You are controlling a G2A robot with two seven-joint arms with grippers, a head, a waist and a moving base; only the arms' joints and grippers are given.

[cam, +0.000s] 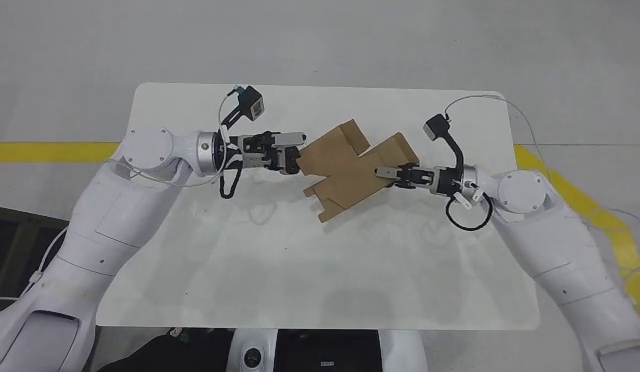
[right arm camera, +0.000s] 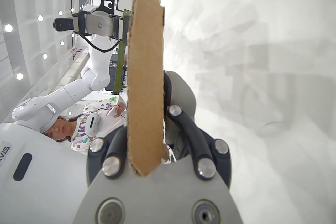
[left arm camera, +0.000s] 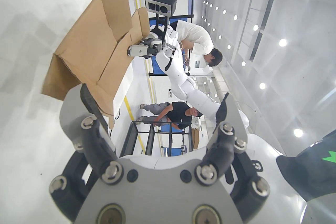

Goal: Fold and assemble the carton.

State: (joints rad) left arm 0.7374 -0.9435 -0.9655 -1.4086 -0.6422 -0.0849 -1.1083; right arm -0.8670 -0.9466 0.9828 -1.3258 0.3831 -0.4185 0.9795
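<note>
Over table [cam: 200,272] | carton [cam: 350,167] | left end effector [cam: 296,160] agape | right end effector [cam: 384,173] clamps carton

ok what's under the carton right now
The white table lies beneath the carton; the patch it covers is hidden from above, so nothing else can be confirmed there.

Shows as a brown corrugated carton [cam: 350,167], half-opened, with flaps splayed and panels creased. Sits slanted over the middle of the table [cam: 200,272]. Is pinched at one flap by the right hand [cam: 381,174]; reaches the wide-apart left hand [cam: 298,160] at the opposite end.
</note>
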